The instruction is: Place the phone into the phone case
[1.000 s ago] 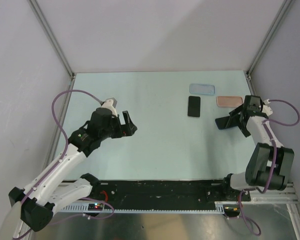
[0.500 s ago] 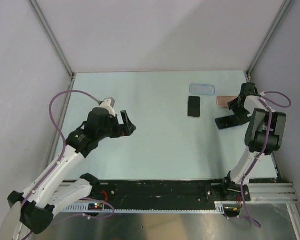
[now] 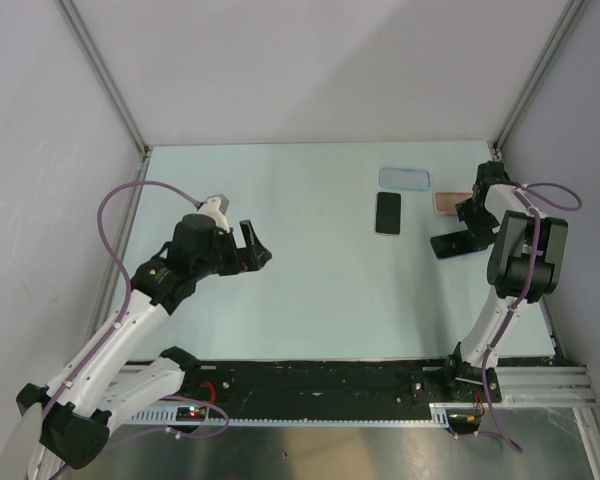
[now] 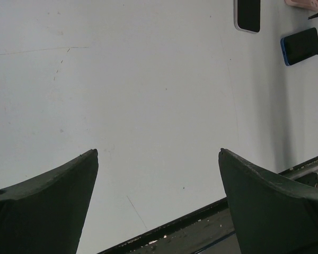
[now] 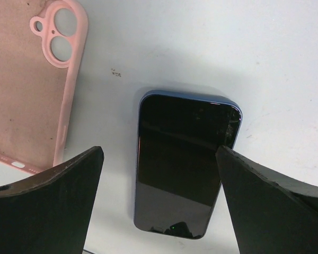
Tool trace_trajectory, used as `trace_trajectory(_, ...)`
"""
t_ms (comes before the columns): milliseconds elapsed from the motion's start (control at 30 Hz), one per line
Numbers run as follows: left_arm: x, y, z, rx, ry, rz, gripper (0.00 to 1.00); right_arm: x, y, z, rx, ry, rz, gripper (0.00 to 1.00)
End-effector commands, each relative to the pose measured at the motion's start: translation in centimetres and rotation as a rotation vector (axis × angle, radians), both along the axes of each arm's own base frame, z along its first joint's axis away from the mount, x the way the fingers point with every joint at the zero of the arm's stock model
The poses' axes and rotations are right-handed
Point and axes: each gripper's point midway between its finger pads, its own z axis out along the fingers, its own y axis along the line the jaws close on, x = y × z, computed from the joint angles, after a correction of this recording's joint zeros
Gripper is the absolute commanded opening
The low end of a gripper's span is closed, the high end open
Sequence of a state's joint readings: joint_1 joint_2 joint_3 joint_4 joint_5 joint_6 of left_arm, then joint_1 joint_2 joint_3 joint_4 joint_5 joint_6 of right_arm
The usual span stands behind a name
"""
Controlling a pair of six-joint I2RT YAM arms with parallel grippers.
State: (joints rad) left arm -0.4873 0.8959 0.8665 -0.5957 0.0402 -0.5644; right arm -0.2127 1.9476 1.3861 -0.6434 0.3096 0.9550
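The phone [image 5: 185, 164], dark-faced with a thin blue rim, lies flat on the table at the right [image 3: 450, 244]. My right gripper [image 5: 159, 149] hangs open just above it, one finger on each side of its near end; no contact shows. In the top view the right gripper [image 3: 464, 228] sits at the phone's right end. The phone case [image 3: 404, 178], a translucent light-blue shell, lies further back near the far edge. My left gripper [image 3: 257, 248] hovers open and empty over the table's left middle [image 4: 158, 152]. The phone also shows in the left wrist view [image 4: 301, 45].
A pink case [image 5: 26, 90] lies inside up just left of the phone, seen behind it from above [image 3: 450, 202]. A second black phone with a pale rim [image 3: 387, 212] lies in front of the phone case. The black base rail [image 3: 320, 380] runs along the near edge.
The right arm folded back and its gripper turned over the phone's right end, its jaws narrowing slightly. The left arm barely shifted.
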Motion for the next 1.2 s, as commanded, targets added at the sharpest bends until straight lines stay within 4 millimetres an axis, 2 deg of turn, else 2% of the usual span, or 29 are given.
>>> trace_trajectory(0,0.0,-0.1,0.8,-0.009,-0.023,-0.023,0.98,-0.2,0.0,1.4,-0.025,0.007,-0.025,0.94)
trace_trajectory(200,0.1,0.0,0.7,-0.009,-0.02,-0.017,0.98,-0.2,-0.2,3.4,-0.053,-0.005,-0.028,0.94)
trace_trajectory(333,0.2,0.1,0.7,-0.01,-0.02,-0.011,0.98,-0.7,-0.4,3.6,-0.059,0.02,-0.059,0.94)
trace_trajectory(633,0.2,0.2,0.6,-0.008,-0.016,-0.005,0.98,-1.3,0.1,1.8,-0.008,0.082,-0.102,0.96)
trace_trajectory(1167,0.5,0.4,0.4,-0.007,-0.005,0.004,0.98,-0.5,0.1,-0.8,0.034,0.106,-0.115,1.0)
